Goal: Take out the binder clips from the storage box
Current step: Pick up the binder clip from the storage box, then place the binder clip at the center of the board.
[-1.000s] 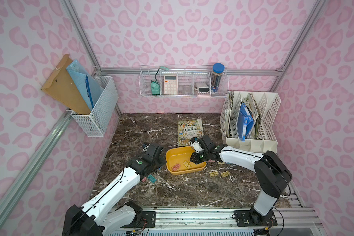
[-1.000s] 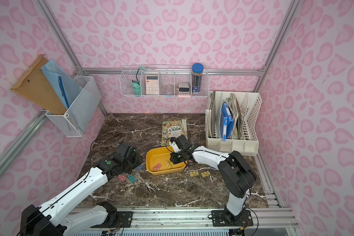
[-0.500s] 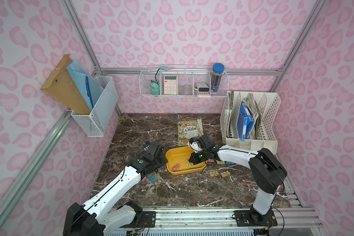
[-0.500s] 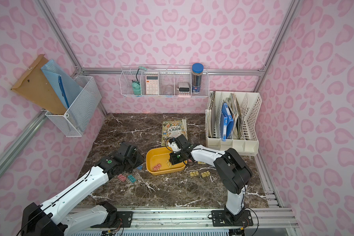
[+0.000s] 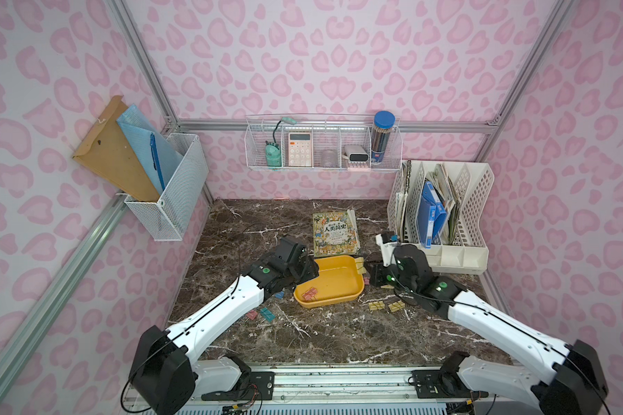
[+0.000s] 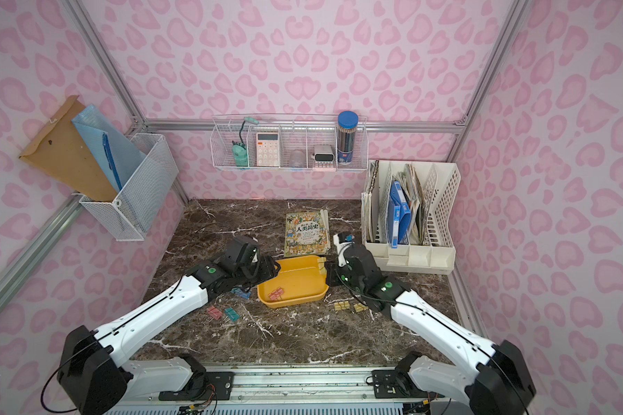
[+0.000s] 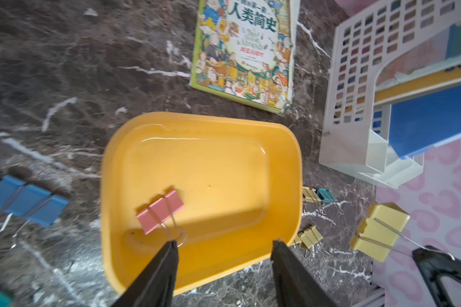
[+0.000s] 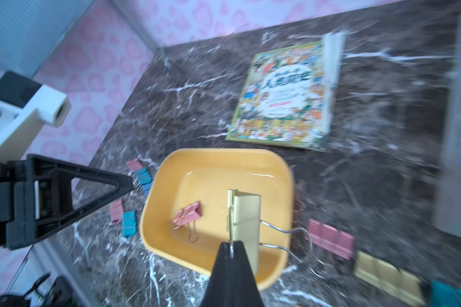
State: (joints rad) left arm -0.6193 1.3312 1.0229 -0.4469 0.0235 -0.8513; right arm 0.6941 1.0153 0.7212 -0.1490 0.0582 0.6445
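A dark brown marble-patterned desk (image 5: pixel 303 334) carries a flat illustrated picture book with a green border and Chinese title (image 5: pixel 335 233), lying towards the back. Near the book, at the right back corner, stands a white slotted plastic file organizer (image 5: pixel 477 201) holding a blue binder (image 5: pixel 430 215) and papers. A long white wire basket (image 5: pixel 339 167) on the back wall holds a pink calculator (image 5: pixel 300 149) and a clear tube of pencils with a blue lid (image 5: pixel 382 142). A white mesh basket (image 5: pixel 180 194) on the left wall holds a brown envelope (image 5: pixel 112 161), a blue mesh folder (image 5: pixel 141 140) and a blue pen (image 5: pixel 156 158).
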